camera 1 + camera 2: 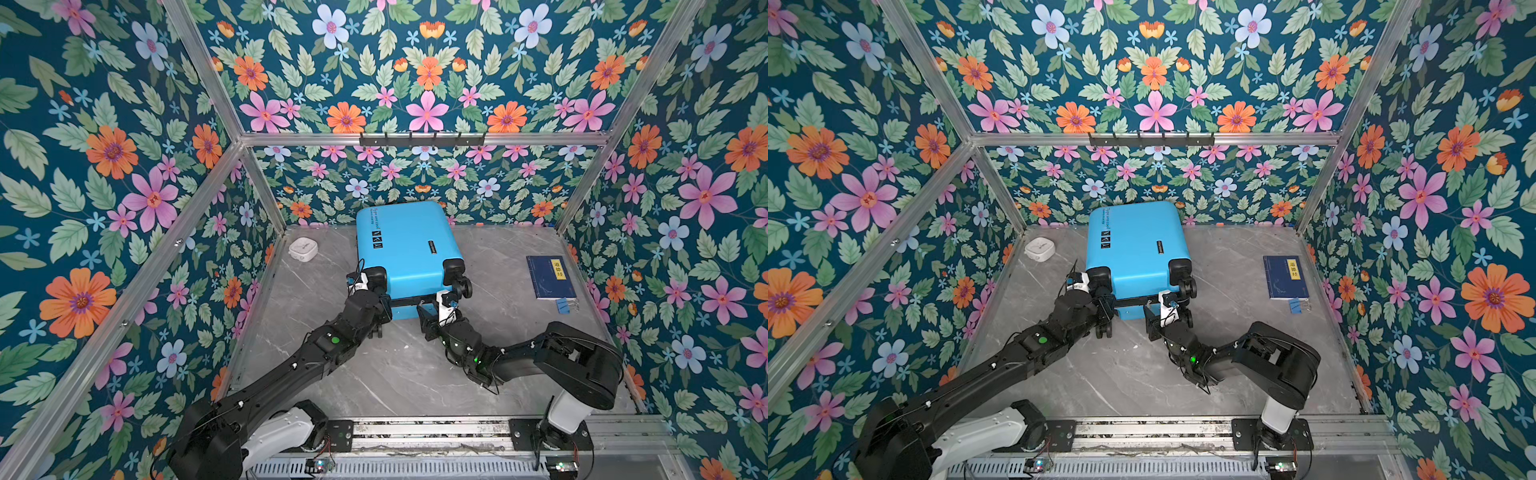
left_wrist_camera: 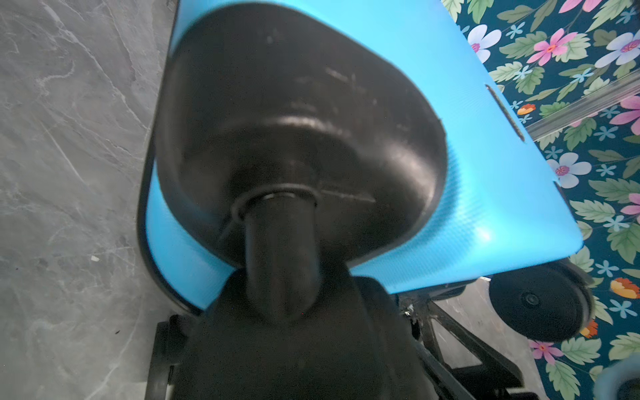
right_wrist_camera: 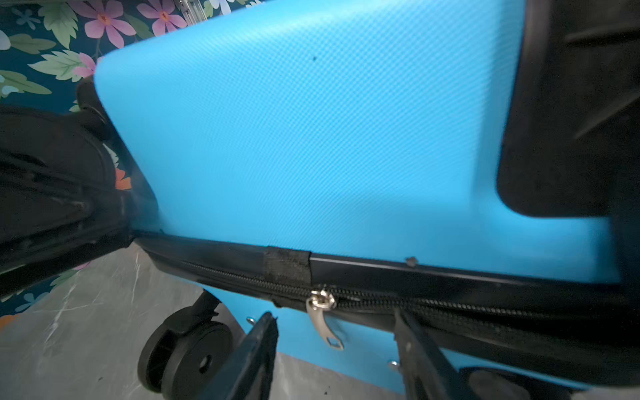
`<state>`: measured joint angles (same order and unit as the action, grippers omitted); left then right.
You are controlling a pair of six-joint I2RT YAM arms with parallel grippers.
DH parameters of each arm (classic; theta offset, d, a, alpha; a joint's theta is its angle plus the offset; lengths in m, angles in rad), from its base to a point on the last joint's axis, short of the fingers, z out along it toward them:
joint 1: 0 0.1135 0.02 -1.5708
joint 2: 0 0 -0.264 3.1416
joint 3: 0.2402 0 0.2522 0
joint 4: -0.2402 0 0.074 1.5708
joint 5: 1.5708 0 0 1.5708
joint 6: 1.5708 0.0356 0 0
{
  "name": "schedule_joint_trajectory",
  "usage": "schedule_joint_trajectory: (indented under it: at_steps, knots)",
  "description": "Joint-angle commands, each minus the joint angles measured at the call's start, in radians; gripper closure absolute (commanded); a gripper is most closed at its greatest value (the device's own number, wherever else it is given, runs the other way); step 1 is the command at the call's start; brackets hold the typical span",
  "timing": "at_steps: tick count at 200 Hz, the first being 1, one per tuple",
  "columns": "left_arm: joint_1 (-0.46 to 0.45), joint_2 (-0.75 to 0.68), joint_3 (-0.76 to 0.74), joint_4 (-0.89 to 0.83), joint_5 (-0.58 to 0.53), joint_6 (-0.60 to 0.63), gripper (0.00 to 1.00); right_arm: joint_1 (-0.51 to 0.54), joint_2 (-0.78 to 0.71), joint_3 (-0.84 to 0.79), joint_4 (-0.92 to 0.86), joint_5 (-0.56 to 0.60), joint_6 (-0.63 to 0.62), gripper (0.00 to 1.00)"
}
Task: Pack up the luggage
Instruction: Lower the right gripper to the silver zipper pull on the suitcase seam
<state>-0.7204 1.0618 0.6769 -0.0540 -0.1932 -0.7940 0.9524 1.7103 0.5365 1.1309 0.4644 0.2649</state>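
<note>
Your luggage [image 1: 409, 241] lies flat on the table [image 1: 395, 374] near the back wall [image 1: 415, 178]; its stiff shell looks slick, so pinch the zipper pull [image 3: 323, 322] between your right hand's [image 3: 332, 315] parted fingers [image 3: 258, 349], while your left hand's [image 1: 384, 308] state is unclear.

Left gripper [image 1: 384, 311] grip lost in blurred black caster [image 2: 277, 263] mass, luggage [image 1: 409, 245] print too small to read, luggage cropped in both wrist views, small blue item [image 1: 563, 305] unidentifiable.
</note>
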Motion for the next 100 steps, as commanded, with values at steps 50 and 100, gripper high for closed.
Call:
schedule_joint_trajectory:
  at_steps: [50, 100]
  knots:
    - [-0.001, -0.014, 0.010, 0.194, 0.011, 0.055, 1.00, -0.010, 0.057, 0.056, -0.031, -0.015, -0.019, 0.51]
    - [-0.001, -0.009, 0.005, 0.199, 0.018, 0.049, 1.00, -0.029, 0.080, 0.098, -0.056, -0.018, -0.023, 0.64]
